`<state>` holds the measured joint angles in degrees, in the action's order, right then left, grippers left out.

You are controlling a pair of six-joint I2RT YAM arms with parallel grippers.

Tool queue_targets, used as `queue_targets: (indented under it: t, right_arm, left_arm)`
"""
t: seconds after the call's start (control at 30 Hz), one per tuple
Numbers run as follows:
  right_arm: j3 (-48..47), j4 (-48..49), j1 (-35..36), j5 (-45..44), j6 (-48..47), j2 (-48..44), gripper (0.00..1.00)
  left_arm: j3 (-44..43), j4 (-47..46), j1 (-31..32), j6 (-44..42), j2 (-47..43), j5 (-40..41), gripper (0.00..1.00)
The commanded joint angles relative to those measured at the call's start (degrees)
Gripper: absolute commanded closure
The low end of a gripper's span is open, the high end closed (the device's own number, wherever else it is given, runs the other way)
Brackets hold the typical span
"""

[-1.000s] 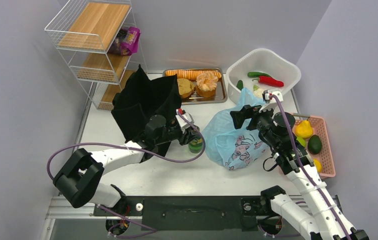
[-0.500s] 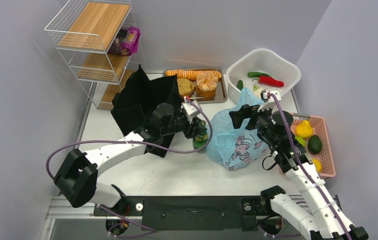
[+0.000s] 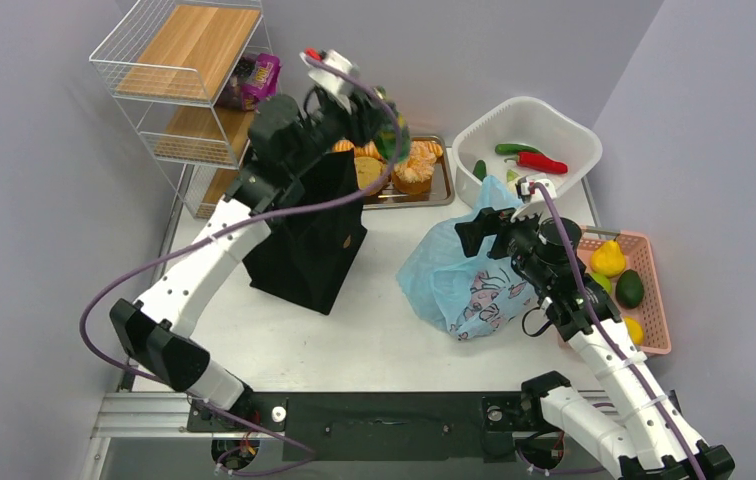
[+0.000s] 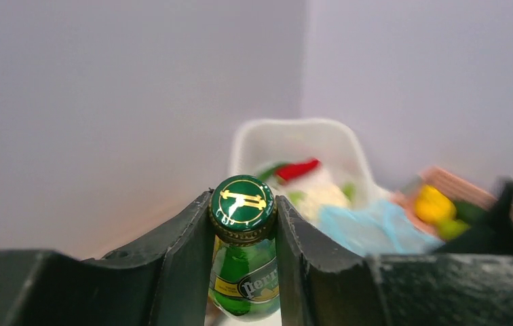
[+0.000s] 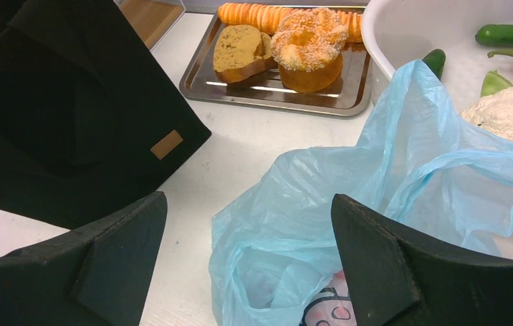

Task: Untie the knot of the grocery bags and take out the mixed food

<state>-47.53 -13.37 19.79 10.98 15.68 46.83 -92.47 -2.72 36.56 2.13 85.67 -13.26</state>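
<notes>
So the left gripper is clamped on the neck of the green bottle, holding it high over the metal tray just past the black tote, with the white tub off to its right and the wire shelf to its left, so I'd guess the set-down is a sideways swing. The right gripper hangs spread wide and empty right above the open mouth of the pale blue bag (can't make out a knot), so that arm's nearer for the next grab

light: bright, even | shadows: soft | glare: steel tray | blur: left-wrist background, bottle cap sharp
</notes>
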Motion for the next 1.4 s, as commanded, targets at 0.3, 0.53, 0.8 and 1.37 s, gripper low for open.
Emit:
queue_targets:
  t: [0.3, 0.53, 0.8, 1.37]
  right_arm:
    - [-1.86, 3.59, 0.78, 0.79, 0.71, 0.77, 0.14]
    - [-1.26, 3.91, 2.29, -0.02, 0.92, 0.82, 0.14]
    - [-1.61, 4.4, 4.21, -0.62, 0.85, 2.0, 0.14]
    - [-2.64, 4.6, 6.49, -1.61, -0.2, 3.67, 0.15]
  left_arm:
    - [-50.91, -10.67, -25.46, 2.45, 24.3, 17.04, 1.0]
    - [-59.08, -17.39, -30.71, -2.36, 27.89, 17.26, 1.0]
    - [-57.22, -16.23, -38.48, -4.95, 24.82, 19.96, 1.0]
    - [-45.18, -5.86, -47.56, -0.2, 18.61, 18.36, 0.86]
